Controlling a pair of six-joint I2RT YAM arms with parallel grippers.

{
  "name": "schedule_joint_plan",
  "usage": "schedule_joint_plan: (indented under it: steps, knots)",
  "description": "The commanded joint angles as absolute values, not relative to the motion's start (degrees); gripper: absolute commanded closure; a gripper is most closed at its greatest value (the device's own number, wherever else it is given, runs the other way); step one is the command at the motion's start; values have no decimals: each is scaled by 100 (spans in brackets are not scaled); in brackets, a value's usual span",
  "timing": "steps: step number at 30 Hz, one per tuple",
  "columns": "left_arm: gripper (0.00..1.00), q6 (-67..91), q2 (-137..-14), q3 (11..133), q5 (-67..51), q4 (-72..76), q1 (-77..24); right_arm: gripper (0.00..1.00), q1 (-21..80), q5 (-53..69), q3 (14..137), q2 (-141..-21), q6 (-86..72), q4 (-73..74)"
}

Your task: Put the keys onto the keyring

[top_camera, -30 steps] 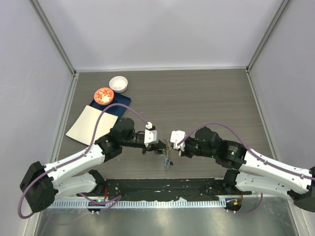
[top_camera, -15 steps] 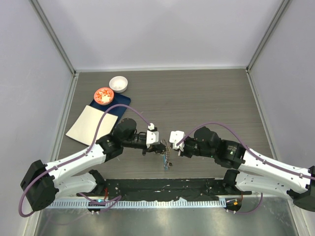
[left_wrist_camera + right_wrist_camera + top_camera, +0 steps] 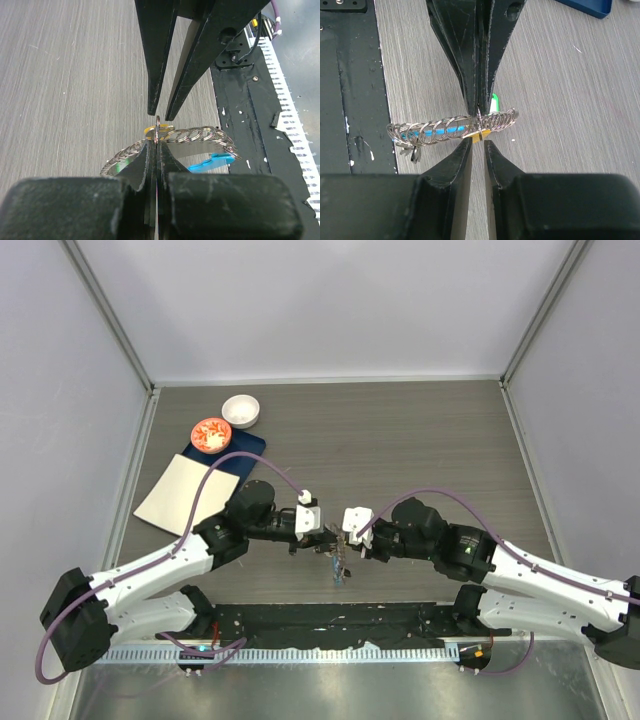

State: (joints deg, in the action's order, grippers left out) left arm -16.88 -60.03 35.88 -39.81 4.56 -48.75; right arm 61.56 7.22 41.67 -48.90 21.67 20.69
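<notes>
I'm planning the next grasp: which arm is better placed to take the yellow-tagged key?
Right, probably. The right gripper has its jaws slightly apart with the yellow tag at its fingertips. The left gripper is shut on the keyring, so it isn't free.

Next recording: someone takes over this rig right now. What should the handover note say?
Left gripper: shut on the keyring, pinching its beaded loop between the two arms.
Right gripper: jaws slightly apart, holding nothing, tips just short of the yellow tag.
The green tag sits at the loop beside the left fingers.
Done: cannot tell whether the tagged keys are threaded on.
Left: confirm that, then add any loose keys.
</notes>
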Motion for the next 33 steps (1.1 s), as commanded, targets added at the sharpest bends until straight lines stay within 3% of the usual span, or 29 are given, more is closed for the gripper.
schedule_joint_plan:
  steps: [1,12,23,33]
  knots:
    - [100,-1644,-5836,3674,-4245,1011,-4904,78,6179,774,4280,-4904,2145,1907]
    - [100,-1635,-5871,3691,-4394,1011,-4904,83,6179,791,4289,-4904,2188,1881]
    - [100,-1705,-5933,3753,-4377,862,-4904,99,6179,870,4315,-4913,2241,1881]
    - [100,-1828,-6100,3920,-4245,475,-4975,99,6179,932,4324,-4948,2250,1881]
